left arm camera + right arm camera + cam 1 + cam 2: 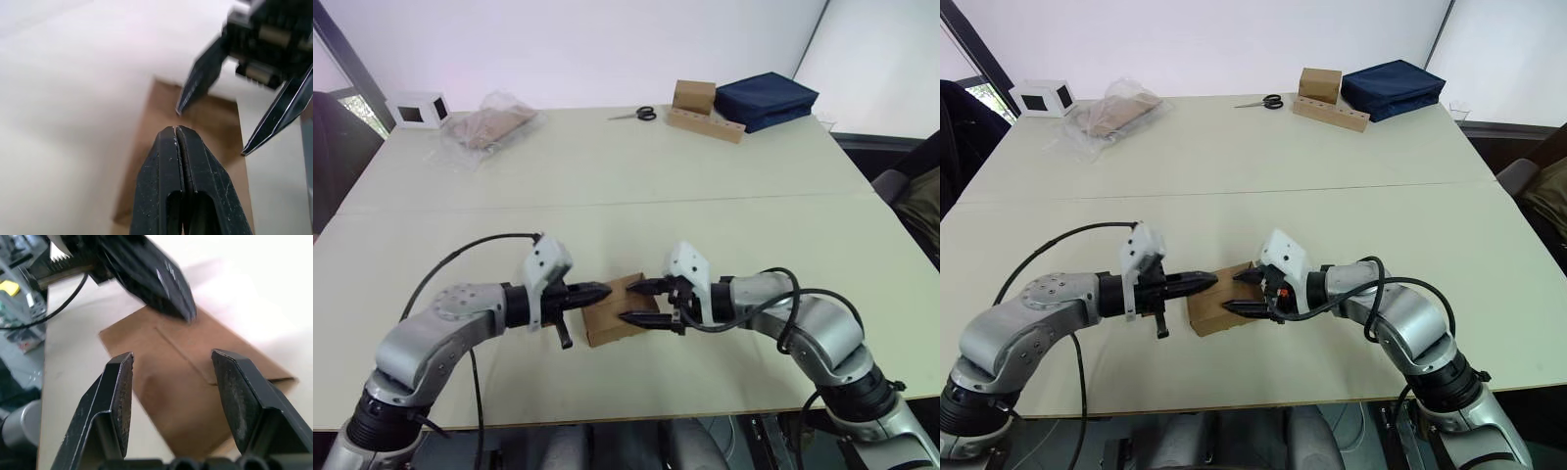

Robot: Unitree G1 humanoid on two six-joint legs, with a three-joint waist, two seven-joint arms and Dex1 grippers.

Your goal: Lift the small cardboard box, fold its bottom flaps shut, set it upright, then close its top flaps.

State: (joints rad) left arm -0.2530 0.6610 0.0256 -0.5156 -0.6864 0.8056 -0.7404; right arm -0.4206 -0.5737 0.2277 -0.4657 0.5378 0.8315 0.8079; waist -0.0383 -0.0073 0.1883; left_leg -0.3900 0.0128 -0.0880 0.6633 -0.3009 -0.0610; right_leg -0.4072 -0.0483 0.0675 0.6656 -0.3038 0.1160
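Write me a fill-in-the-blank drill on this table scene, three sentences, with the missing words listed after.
1. The left claw has its two black fingers ____.
2. The right claw is ____, both fingers over the small plain brown cardboard box.
3. The metal scissors lie on the pale table beside a ____ fabric bag.

Missing words: shut; open; navy blue

small cardboard box (1224,311): plain brown cardboard, matt, unprinted
top flaps (215,350): same matt cardboard, clean cut seams
left gripper (181,161): black plastic fingers, slight sheen, fine scuffs
right gripper (173,396): black fingers (117,401), dull textured pads
table (607,166): pale off-white, smooth, matt
bag (489,125): clear crinkled plastic, glossy
pouch (766,98): navy cloth, matt
scissors (634,115): metal blades, black handles
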